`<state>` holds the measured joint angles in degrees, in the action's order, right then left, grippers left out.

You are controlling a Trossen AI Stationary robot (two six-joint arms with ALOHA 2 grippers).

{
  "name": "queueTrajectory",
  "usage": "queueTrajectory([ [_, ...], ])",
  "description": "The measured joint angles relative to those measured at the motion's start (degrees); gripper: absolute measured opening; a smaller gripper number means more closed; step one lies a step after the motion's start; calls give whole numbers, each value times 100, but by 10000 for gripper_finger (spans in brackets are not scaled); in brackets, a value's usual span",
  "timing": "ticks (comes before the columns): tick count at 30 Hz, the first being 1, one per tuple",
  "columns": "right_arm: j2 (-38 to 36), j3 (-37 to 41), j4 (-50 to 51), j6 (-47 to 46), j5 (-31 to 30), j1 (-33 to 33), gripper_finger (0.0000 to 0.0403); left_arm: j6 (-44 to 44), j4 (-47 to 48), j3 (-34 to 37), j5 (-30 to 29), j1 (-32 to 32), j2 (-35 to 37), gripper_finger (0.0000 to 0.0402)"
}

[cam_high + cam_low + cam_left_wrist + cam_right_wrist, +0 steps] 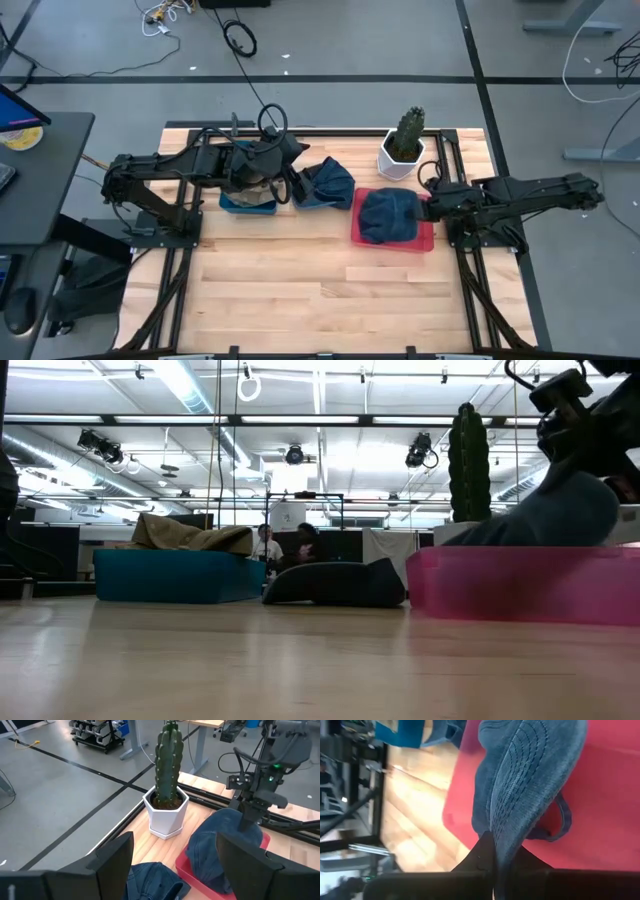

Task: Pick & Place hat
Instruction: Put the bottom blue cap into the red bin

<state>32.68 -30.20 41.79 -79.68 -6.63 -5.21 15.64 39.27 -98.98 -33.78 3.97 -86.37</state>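
Observation:
A blue denim hat lies in the red tray at the right of the table. My right gripper is at the tray's right side, shut on that hat. A second dark blue hat lies flat on the wood between the two trays. My left gripper hangs open in the air above the blue tray and touches nothing. In the left wrist view its two fingers frame the hat on the wood. My right gripper pinches the hat's stitched brim between its two shut fingers. It comes from the table's right side, slanting down. The held end is raised toward the gripper. The rest of the hat lies in the red tray.
A cactus in a white pot stands just behind the red tray. The blue tray holds a tan cloth thing. Bare wood stretches across the near half of the table. Black rails run along both sides.

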Motion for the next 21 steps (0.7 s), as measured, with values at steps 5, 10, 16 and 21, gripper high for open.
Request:
queueTrajectory([
  [5,218,0,130,103,140,2,6,28,0,0,0,2,0,287],
  [10,347,0,144,-317,414,4,6,28,0,0,0,2,0,287],
  [16,353,0,343,-604,535,12,5,28,-2,0,-2,1,0,287],
  [21,355,0,512,-688,675,13,5,28,0,0,-2,0,0,287],
])
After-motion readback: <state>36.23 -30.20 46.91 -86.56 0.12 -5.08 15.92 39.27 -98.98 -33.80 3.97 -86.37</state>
